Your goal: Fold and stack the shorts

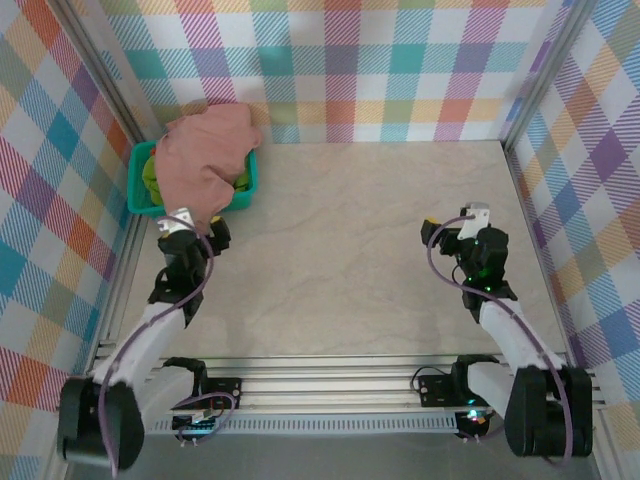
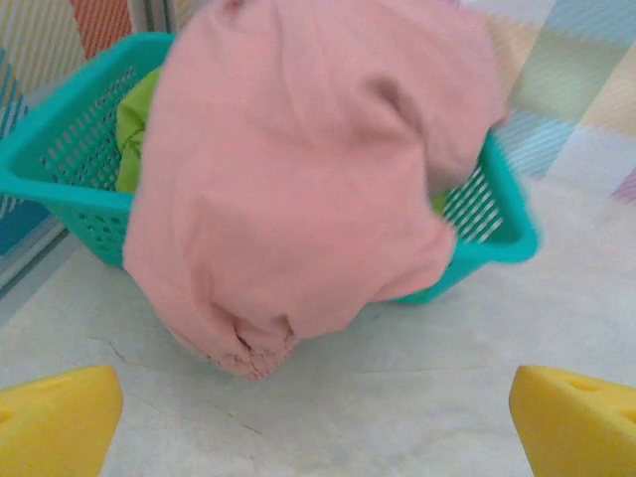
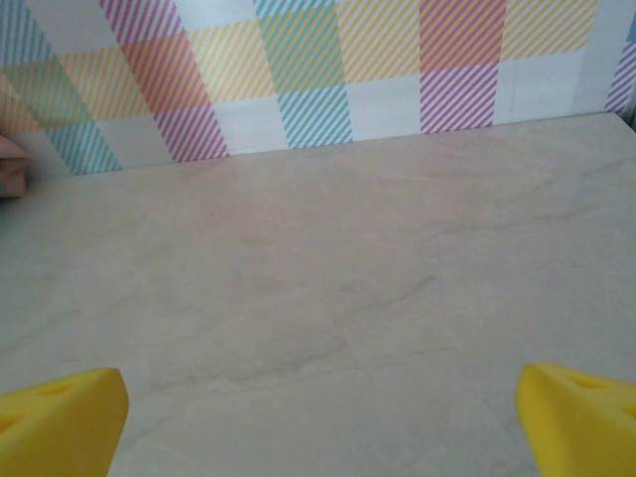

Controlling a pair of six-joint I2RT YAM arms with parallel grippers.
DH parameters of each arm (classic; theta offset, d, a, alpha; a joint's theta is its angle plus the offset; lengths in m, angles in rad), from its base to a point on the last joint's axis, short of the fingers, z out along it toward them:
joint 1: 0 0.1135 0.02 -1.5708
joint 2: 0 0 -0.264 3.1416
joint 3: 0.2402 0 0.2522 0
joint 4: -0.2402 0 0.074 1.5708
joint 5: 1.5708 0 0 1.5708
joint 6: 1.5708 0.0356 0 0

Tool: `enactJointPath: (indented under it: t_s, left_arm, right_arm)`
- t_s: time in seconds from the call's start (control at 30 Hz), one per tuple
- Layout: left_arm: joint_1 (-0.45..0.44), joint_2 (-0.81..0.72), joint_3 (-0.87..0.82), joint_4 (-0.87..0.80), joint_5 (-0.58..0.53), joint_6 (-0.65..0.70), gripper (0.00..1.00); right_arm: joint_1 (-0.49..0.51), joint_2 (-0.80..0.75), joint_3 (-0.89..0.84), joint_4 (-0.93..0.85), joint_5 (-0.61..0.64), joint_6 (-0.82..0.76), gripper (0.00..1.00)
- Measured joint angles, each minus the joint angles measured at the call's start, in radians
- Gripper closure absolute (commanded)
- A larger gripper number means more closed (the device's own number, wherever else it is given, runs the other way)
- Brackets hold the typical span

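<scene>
The dusty pink shorts (image 1: 205, 155) lie heaped over the teal mesh basket (image 1: 137, 195) at the back left, and one bunched end (image 2: 238, 348) hangs over the basket's front down to the table. Lime green shorts (image 2: 134, 129) show inside the basket (image 2: 60, 164) beneath the pink ones. My left gripper (image 1: 190, 226) stands open just in front of the basket, facing the hanging pink cloth, with bare table between its yellow fingertips (image 2: 55, 417). My right gripper (image 1: 455, 226) is open at mid right over bare table, its fingertips (image 3: 576, 412) wide apart.
Plaid walls enclose the table on the left, back and right. The basket sits in the back left corner against the left wall. A sliver of pink cloth (image 3: 10, 164) shows at the far left edge of the right wrist view. The beige tabletop (image 1: 350, 230) spreads between the arms.
</scene>
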Motion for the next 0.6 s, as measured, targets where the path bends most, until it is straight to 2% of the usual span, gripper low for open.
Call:
enactJointPath:
  t_s: [0.1, 0.23, 0.4, 0.6]
  left_arm:
    - [-0.003, -0.119, 0.138, -0.230, -0.005, -0.063, 0.01]
    - [-0.004, -0.057, 0.447, -0.485, -0.037, -0.080, 0.01]
    - [0.011, 0.226, 0.827, -0.647, -0.060, -0.036, 0.06]
    - [0.072, 0.628, 1.078, -0.806, -0.022, 0.002, 0.10]
  right_arm:
    - [0.001, -0.077, 0.013, -0.119, -0.027, 0.041, 0.01]
    - [0.002, -0.138, 0.031, -0.248, -0.070, 0.085, 0.01]
    - [0.007, -0.171, 0.060, -0.357, -0.128, 0.120, 0.01]
    - [0.008, -0.171, 0.111, -0.442, -0.187, 0.132, 0.00]
